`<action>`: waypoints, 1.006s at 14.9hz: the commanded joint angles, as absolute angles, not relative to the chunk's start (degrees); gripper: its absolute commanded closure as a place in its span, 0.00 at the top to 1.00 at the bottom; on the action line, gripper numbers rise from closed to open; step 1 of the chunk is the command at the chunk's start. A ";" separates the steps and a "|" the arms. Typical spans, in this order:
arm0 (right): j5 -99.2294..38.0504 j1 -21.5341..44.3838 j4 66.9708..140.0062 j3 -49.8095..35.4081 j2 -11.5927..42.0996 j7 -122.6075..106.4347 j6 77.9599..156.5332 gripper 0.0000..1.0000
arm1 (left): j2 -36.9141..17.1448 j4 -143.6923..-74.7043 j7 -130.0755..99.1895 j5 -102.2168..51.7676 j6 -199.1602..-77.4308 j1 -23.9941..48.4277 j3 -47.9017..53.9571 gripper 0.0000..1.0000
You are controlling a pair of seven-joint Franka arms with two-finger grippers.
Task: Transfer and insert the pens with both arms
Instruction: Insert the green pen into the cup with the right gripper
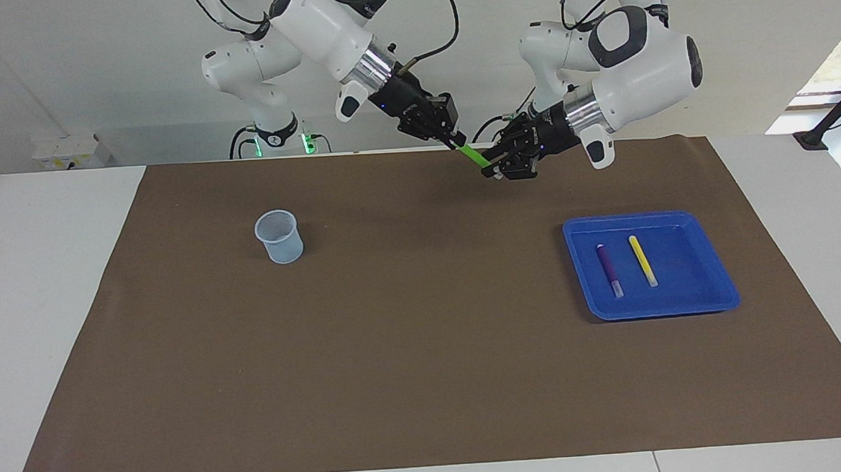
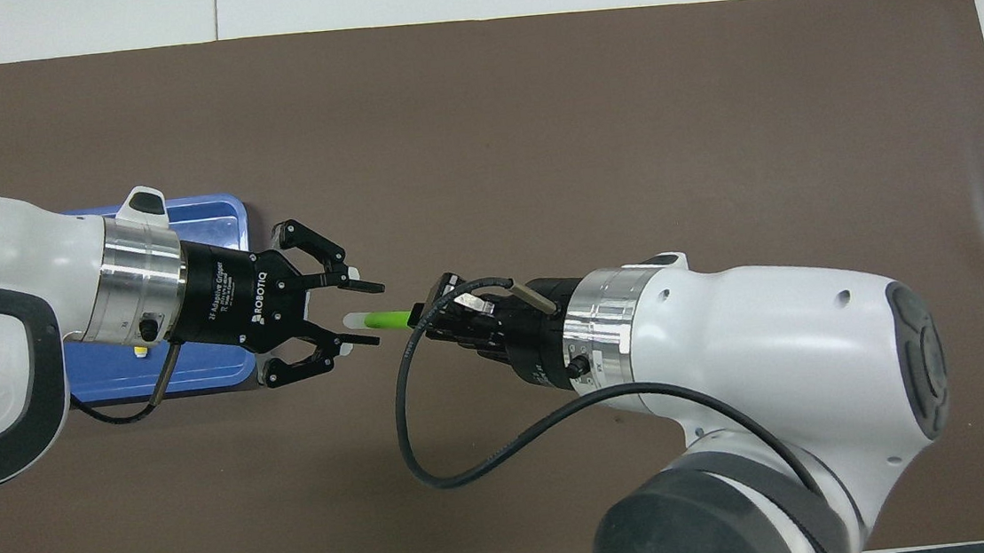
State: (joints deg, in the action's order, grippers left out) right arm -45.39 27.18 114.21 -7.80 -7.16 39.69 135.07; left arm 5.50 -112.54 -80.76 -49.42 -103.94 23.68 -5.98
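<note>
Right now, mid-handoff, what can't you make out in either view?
- Cup: not seen in the overhead view, probably under the right arm.
- Purple pen: hidden overhead by the left arm; yellow pen shows only a tip there.
- Tray: mostly covered overhead.
- Right gripper contact on the green pen: too small.

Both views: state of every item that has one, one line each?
Left gripper: open, fingers either side of the green pen's cap.
Right gripper: shut on green pen.
Green pen: held in the air, tilted.
Purple pen: lying in tray.
Yellow pen: lying in tray.
Tray: holds two pens.
Cup: upright, empty.
</note>
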 commanded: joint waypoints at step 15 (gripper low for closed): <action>-0.47 4.75 117.84 -7.65 -11.16 -1.99 104.93 0.00 | 4.84 -113.73 -38.80 -22.97 -103.44 8.45 -6.86 1.00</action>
